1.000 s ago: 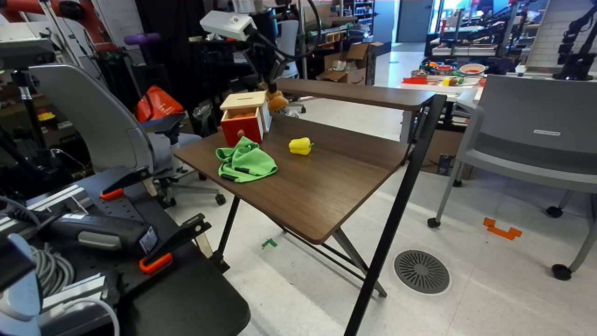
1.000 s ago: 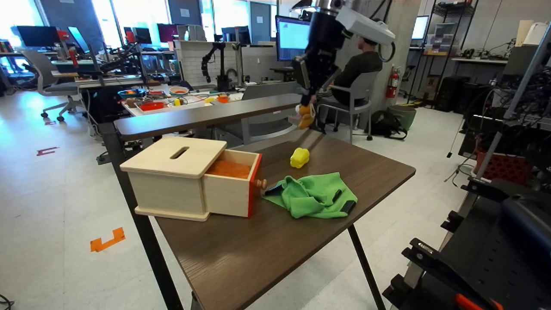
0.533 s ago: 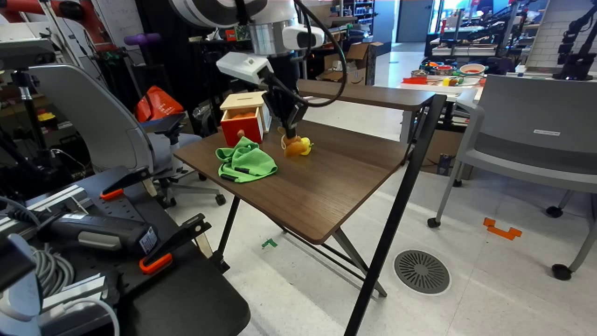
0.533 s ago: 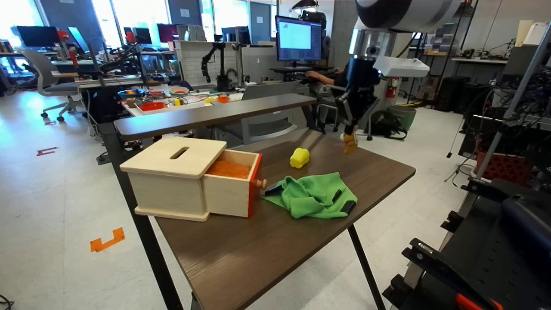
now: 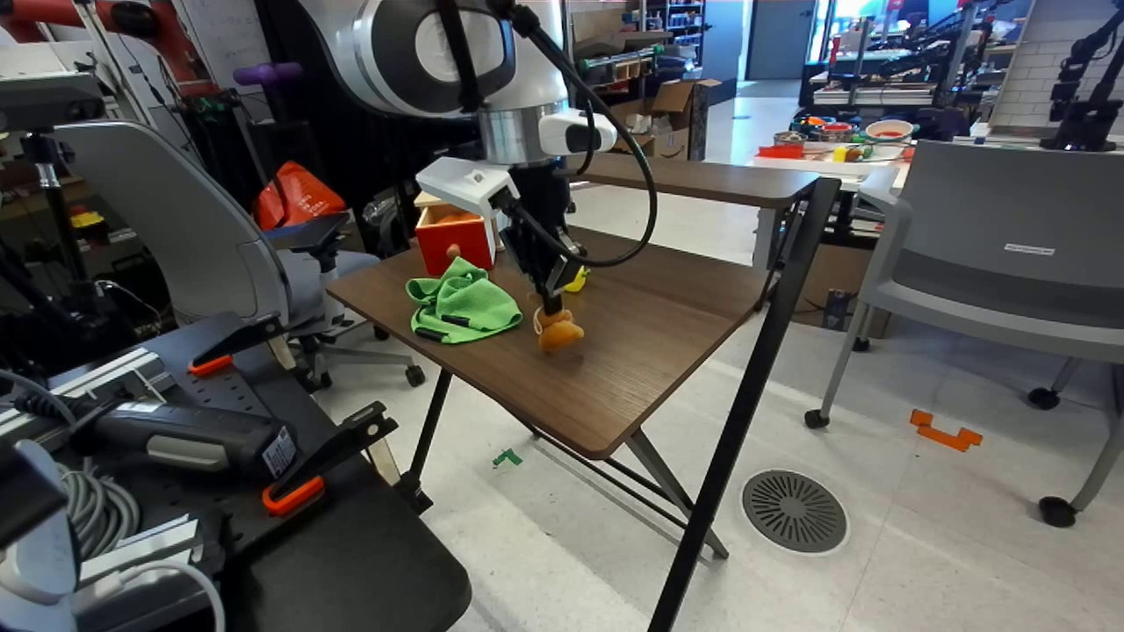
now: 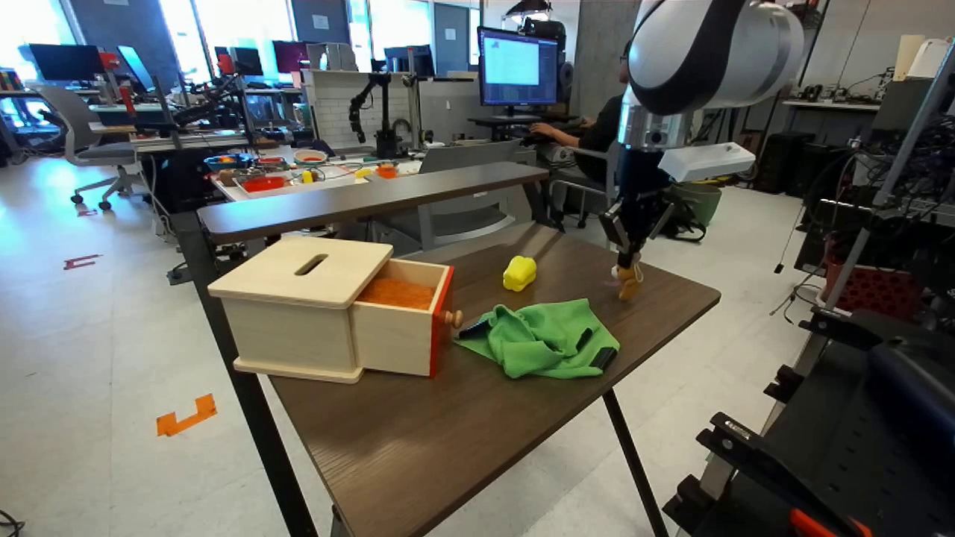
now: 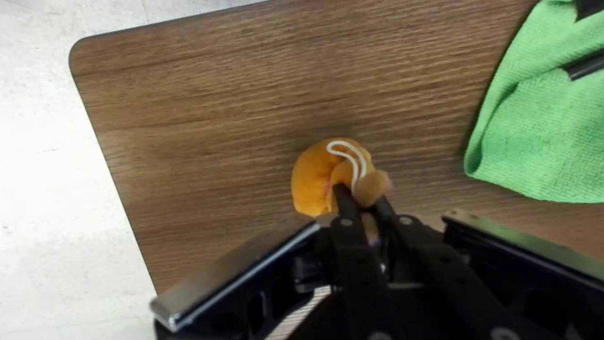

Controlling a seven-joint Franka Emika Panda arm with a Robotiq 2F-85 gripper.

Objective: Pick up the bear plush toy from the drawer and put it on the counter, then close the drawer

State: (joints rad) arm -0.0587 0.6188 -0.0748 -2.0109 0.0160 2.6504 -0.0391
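Orange bear plush toy [image 7: 309, 182] with white cord loop [image 7: 362, 163] is pinched by the end effector [image 7: 362, 196], near the crumpled green cloth [image 6: 548, 339]; beside this cloth, the red-fronted wooden drawer [image 6: 393, 328] stands open.

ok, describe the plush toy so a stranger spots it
Find the brown table, then the black gripper pointing down over it. The plush toy is the orange piece pinched there, with a white loop. Unlike the yellow pepper and the orange stuff in the drawer, it's gripped.
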